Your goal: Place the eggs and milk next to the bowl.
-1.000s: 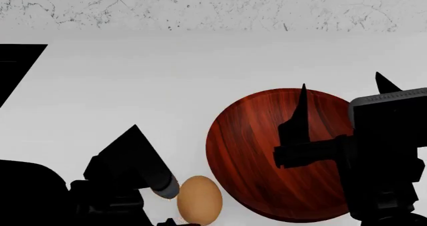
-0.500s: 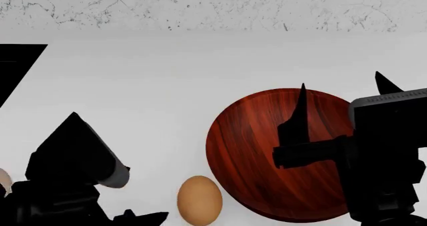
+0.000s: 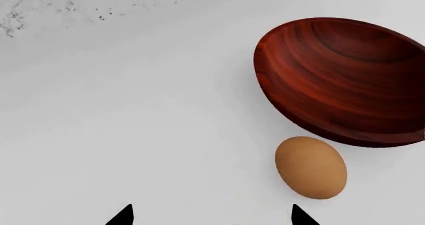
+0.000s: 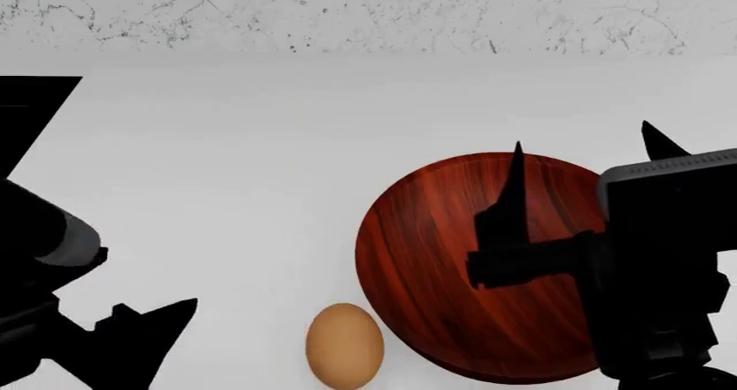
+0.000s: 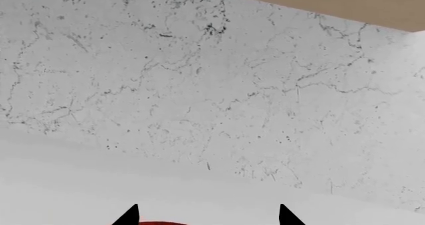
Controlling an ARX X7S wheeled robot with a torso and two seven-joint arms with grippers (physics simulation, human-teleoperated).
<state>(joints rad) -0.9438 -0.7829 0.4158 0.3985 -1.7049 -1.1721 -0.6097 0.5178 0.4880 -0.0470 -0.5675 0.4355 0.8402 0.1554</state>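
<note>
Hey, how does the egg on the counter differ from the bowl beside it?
The egg is small, oval and plain orange-brown; the bowl is far wider, round and dark reddish-brown with streaky grain. The egg is a closed solid shape, the bowl an open hollow. Both rest on the white counter, close together.

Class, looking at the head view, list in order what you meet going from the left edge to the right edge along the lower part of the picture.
Black left gripper → small orange-brown egg → large round reddish-brown wooden bowl → black right gripper.
</note>
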